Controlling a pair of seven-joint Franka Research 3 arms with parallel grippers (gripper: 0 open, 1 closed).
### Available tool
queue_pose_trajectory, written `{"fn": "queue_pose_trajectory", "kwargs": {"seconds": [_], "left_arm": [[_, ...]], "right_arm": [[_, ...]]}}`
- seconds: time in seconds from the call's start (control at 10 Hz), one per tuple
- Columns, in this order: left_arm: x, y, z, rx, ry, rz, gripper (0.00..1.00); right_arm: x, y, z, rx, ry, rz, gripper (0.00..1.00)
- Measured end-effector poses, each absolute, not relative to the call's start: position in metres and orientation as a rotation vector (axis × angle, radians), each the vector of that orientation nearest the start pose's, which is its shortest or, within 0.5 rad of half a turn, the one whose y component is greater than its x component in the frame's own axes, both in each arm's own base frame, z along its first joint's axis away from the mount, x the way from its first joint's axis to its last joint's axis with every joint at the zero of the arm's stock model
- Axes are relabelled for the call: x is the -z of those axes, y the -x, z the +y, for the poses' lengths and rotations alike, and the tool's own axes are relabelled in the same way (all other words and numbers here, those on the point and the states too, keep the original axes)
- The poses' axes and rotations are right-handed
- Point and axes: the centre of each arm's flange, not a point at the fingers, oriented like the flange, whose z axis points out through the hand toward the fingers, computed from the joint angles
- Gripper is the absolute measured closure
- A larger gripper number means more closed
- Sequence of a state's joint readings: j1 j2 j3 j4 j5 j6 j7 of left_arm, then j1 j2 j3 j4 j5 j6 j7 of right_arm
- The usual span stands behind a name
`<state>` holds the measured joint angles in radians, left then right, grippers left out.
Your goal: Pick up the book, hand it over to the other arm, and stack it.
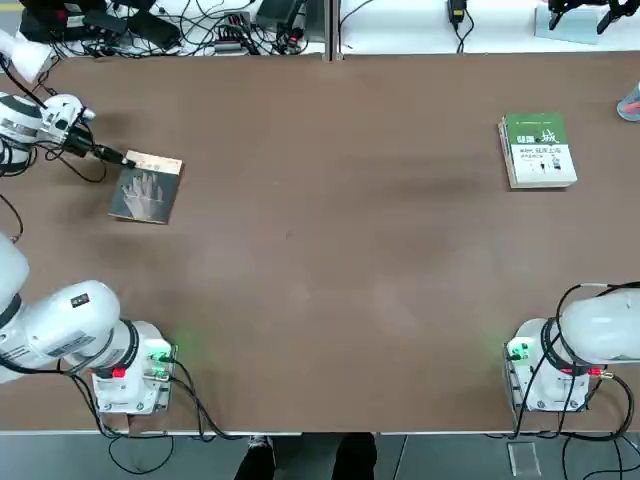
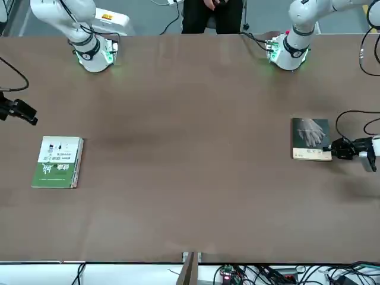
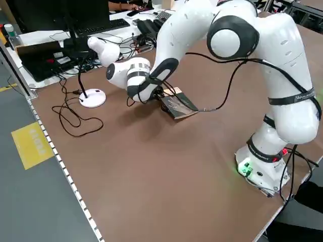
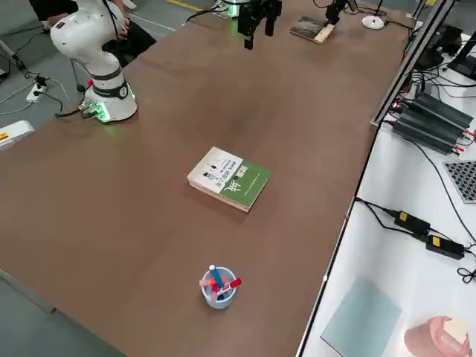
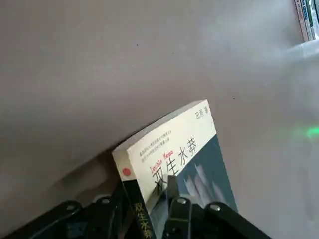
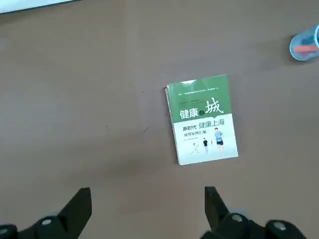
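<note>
Item: book [image 1: 148,186], thin dark paperback with pale hand image and tan title strip. Location: flat on the table [image 1: 330,250], far to the left arm's side, well apart from the green-and-white book [image 1: 537,150], which lies on the right arm's side of the table.

Orientation: cover up. Long axis runs roughly from the robot's edge toward the far edge, slightly skewed; the title strip end points to the far edge, next to the gripper.

Left gripper [image 1: 125,158]: reaching in low and level at the book's far corner on the title strip end. In the left wrist view the fingers [image 5: 174,199] straddle that corner, one over the cover and one by the spine, partly closed around it; firm clamping not confirmed.

Right gripper [image 6: 147,199]: parked high above the green-and-white book, fingers spread wide, holding nothing.

Handling note, as judgement: finish closing before lifting. A corner hold on a thin paperback may let it sag or pivot, so seat the fingers deeper along the edge and raise slowly, leaving the opposite end free for the other arm.
</note>
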<state>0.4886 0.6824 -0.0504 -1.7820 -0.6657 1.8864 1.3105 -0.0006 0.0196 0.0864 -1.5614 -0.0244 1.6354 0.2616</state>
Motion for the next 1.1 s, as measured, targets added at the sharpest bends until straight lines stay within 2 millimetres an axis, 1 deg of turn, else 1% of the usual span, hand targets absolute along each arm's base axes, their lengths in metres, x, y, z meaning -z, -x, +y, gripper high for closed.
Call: {"fn": "queue_pose_trajectory", "kwargs": {"seconds": [0.1, 0.2, 0.5, 0.9, 1.1], "left_arm": [[-0.1545, -0.5581, 0.2142, -0.113, -2.26, -0.532, 0.93], [-0.1576, -0.5577, 0.2157, -0.113, -2.242, -0.529, 0.96], [-0.1633, -0.5584, 0.2208, -0.116, -2.226, -0.529, 0.98], [-0.1638, -0.5576, 0.2194, -0.106, -2.214, -0.524, 0.99], [-0.1644, -0.5557, 0.2167, -0.077, -2.198, -0.495, 0.99]], "right_arm": [[-0.6239, -0.5653, 0.0457, 0.091, 3.141, 0.275, 0.0], [-0.6239, -0.5653, 0.0457, 0.091, 3.141, 0.275, 0.0], [-0.6239, -0.5653, 0.046, 0.091, 3.141, 0.273, 0.0], [-0.6237, -0.5652, 0.0469, 0.09, 3.142, 0.271, 0.0], [-0.6237, -0.5651, 0.0483, 0.09, 3.142, 0.267, 0.0]]}}
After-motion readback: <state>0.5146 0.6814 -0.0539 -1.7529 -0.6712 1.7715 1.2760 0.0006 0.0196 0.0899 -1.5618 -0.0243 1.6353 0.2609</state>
